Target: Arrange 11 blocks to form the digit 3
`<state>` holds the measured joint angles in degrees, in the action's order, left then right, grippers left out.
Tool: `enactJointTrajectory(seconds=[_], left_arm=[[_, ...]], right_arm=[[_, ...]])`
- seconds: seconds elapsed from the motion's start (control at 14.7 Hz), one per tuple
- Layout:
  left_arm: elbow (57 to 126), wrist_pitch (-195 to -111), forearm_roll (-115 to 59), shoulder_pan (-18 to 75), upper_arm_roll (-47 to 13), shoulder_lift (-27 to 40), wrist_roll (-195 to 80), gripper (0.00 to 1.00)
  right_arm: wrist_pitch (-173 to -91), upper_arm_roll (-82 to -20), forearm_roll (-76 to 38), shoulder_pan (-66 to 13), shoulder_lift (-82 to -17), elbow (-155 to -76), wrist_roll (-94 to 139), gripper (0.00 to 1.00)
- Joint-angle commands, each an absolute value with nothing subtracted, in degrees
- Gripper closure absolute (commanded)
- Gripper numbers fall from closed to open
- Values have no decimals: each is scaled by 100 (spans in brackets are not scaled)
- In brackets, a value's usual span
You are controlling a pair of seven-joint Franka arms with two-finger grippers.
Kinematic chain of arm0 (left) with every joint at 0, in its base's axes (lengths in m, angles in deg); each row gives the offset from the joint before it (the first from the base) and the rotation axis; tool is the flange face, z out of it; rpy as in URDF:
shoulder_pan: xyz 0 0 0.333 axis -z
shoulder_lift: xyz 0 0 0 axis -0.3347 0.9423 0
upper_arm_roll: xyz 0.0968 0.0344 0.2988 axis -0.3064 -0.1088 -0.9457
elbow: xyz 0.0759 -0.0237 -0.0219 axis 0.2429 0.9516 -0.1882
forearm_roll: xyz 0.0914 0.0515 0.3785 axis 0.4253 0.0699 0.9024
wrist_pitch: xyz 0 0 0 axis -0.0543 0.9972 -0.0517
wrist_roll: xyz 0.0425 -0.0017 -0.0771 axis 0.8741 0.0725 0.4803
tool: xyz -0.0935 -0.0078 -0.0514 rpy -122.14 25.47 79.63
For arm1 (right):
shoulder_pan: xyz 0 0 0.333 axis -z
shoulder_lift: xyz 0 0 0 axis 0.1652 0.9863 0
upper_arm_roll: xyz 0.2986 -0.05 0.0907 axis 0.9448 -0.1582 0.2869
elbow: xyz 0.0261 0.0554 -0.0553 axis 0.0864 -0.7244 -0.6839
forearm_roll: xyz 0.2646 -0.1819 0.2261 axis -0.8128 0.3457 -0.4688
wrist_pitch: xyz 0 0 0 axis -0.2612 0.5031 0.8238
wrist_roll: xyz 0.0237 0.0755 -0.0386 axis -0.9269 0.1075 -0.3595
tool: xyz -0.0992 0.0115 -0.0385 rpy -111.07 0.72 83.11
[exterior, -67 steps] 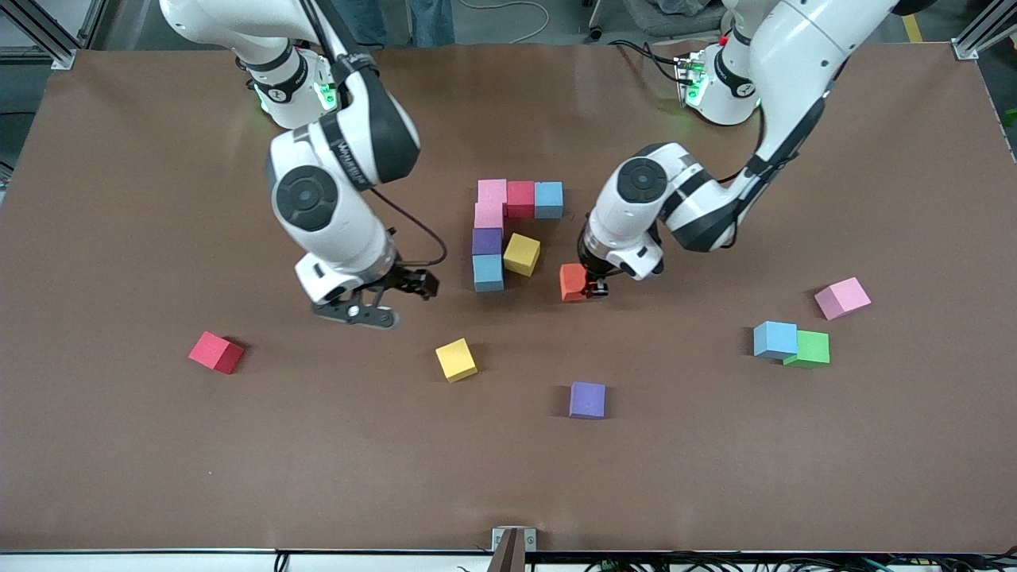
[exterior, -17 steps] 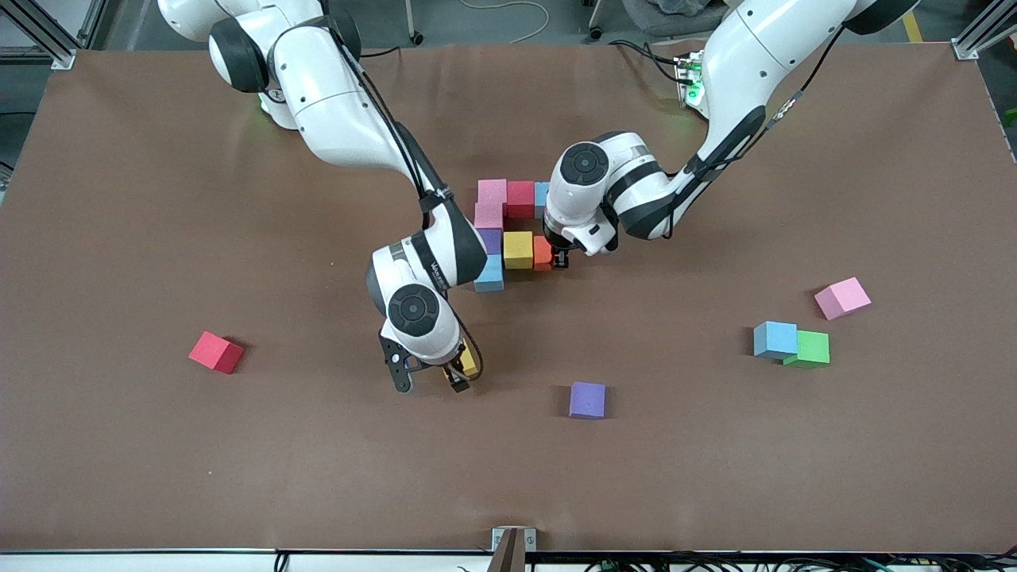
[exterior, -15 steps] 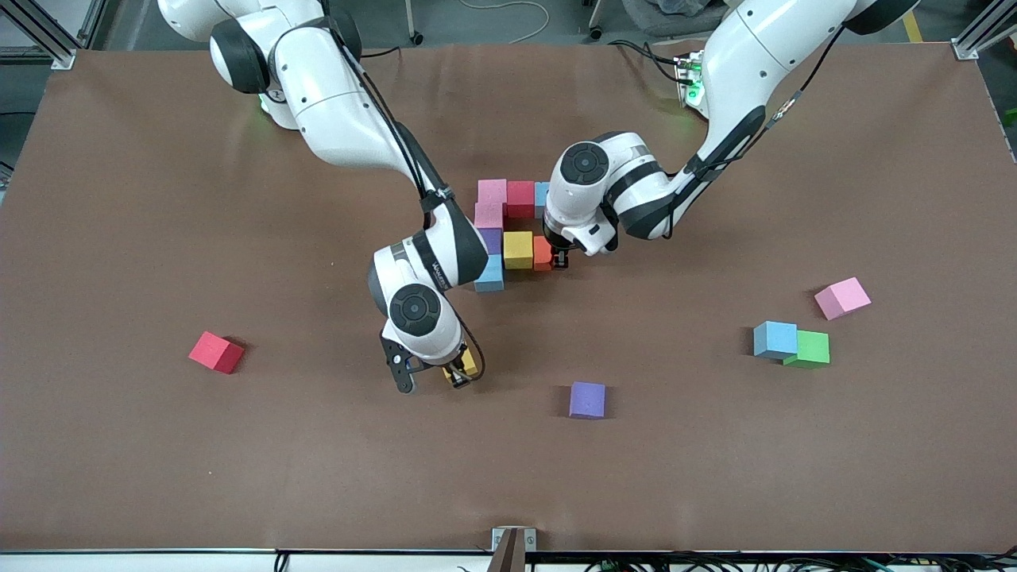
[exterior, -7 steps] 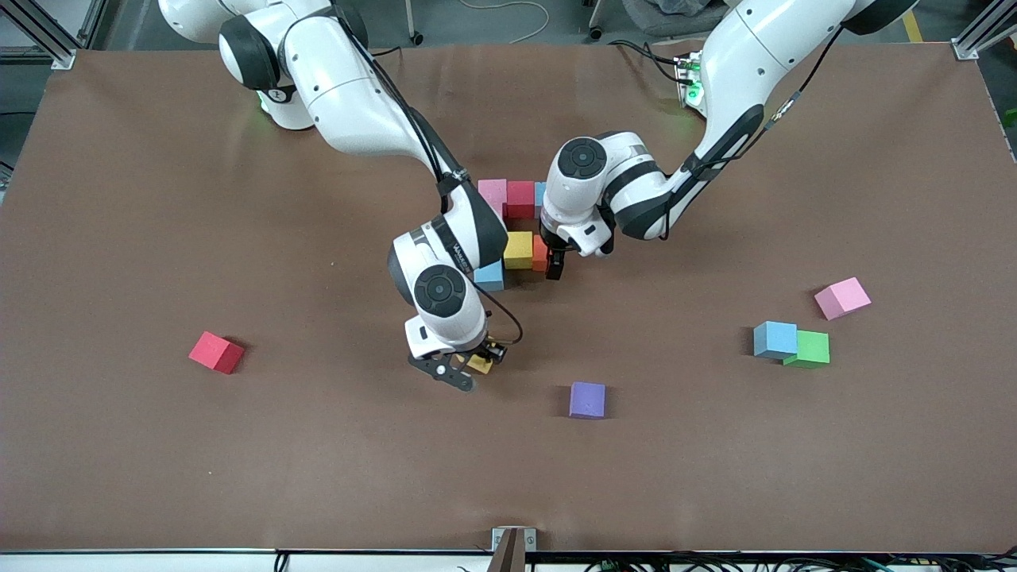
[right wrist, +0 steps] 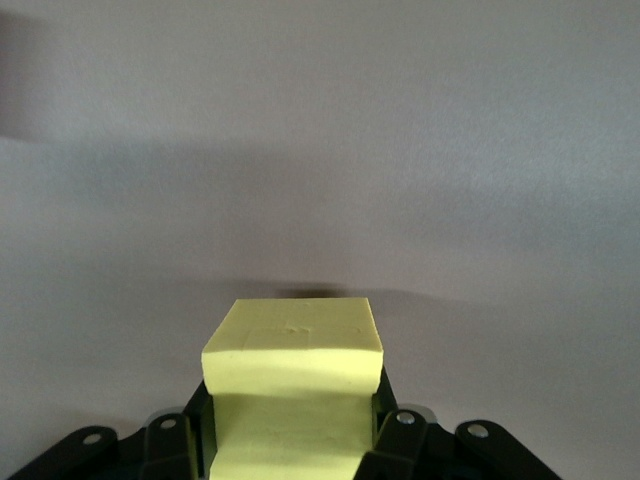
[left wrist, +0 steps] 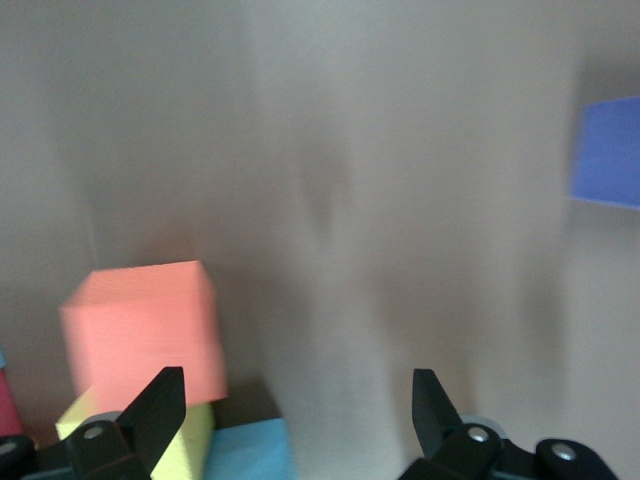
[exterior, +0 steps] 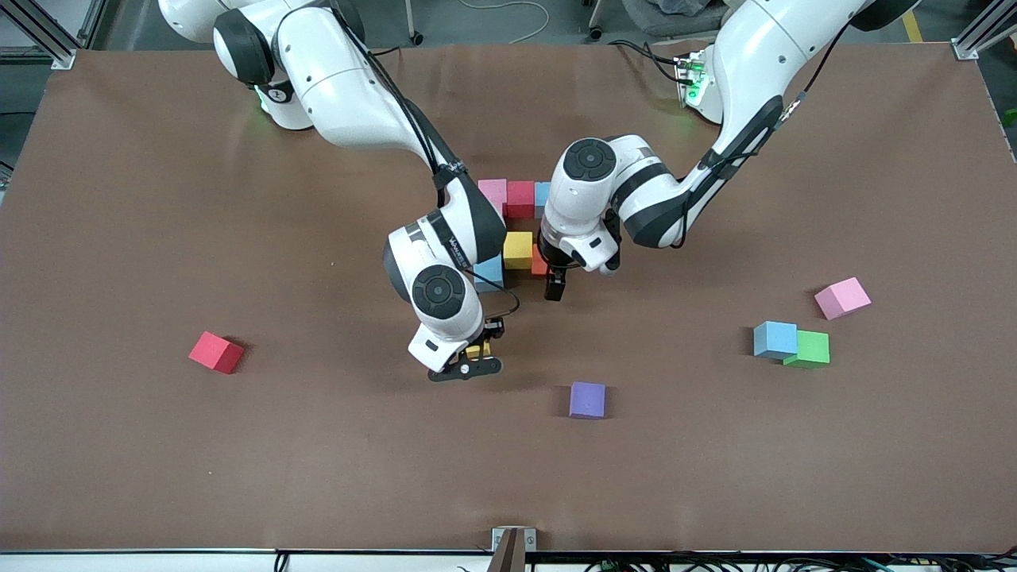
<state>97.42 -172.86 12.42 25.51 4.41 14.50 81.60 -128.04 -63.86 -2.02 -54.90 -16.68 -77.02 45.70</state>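
Right gripper (right wrist: 295,425) clamps 1 yellow block (right wrist: 293,385) by 2 flat sides above the desk (exterior: 159,445); we judge it light, soft. Left gripper (left wrist: 300,420) spread, empty, orange block (left wrist: 145,335) just beside.

Brown table (exterior: 159,445), floor cables (exterior: 508,12)

Both arms hide part of the block figure (exterior: 516,230) on the table. In the left wrist view, a blue block (left wrist: 608,152) is blurred and cut off at the edge.
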Motion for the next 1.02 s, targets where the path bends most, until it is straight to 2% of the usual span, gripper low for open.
enactJointTrajectory(seconds=[0.0,0.41,0.75,0.95], left_arm=[[9088,-16502,1281,2553,576,1363,7777,0],[7865,-15279,957,2299,594,1363,5749,0],[7223,-14085,920,2078,550,1354,3402,0],[7055,-13819,894,1675,541,1197,2380,0]], right_arm=[[-12822,-6348,-201,-5678,-1909,-8142,4517,100],[-13612,-6348,-263,-6092,-2630,-9425,4701,100],[-13798,-6357,-263,-6171,-2797,-9733,4869,100],[-14087,-6357,-263,-6189,-2806,-9961,4921,100]])
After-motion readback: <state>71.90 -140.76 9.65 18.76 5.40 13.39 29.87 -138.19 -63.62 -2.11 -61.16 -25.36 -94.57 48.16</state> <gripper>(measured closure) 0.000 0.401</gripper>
